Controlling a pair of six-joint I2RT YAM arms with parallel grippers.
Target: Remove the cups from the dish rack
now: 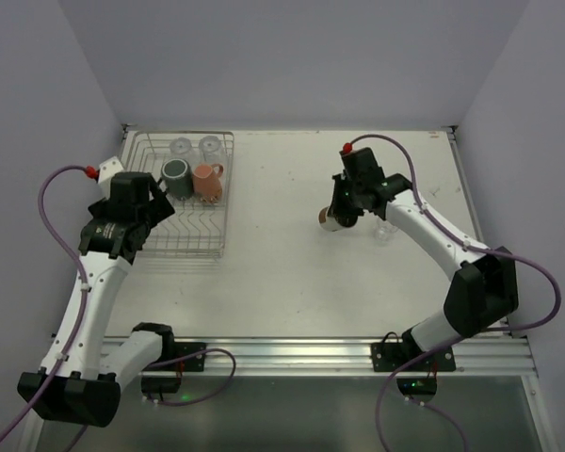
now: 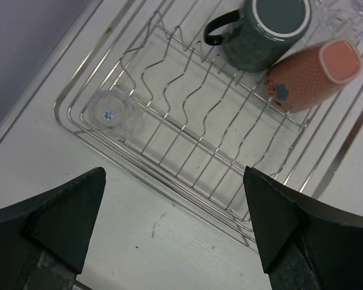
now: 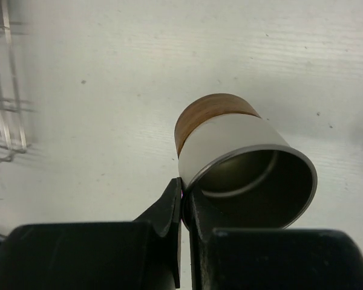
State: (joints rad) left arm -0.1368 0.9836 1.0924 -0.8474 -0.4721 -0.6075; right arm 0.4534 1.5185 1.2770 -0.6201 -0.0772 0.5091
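Wrist and overhead views | right gripper (image 3: pixel 182 194) pinches tan cup (image 3: pixel 230 140) rim | overhead clear

The dish rack (image 1: pixel 193 240) sits on the table (image 1: pixel 282 282) in the upper left of the top view. At its far end the left glass (image 1: pixel 181 147) and right glass (image 1: pixel 210 145) stand side by side. Just before them are the left mug (image 1: pixel 177 177) and right mug (image 1: pixel 207 179), next to each other. The left gripper (image 1: pixel 155 196) hangs over the rack's left side. A corner glass (image 2: pixel 109 113) lies in the rack at the left of the left wrist view. Right of centre, the right gripper (image 1: pixel 344 209) holds a cup (image 1: pixel 331 219) over the table, with a lone glass (image 1: pixel 384 232) just to its right.
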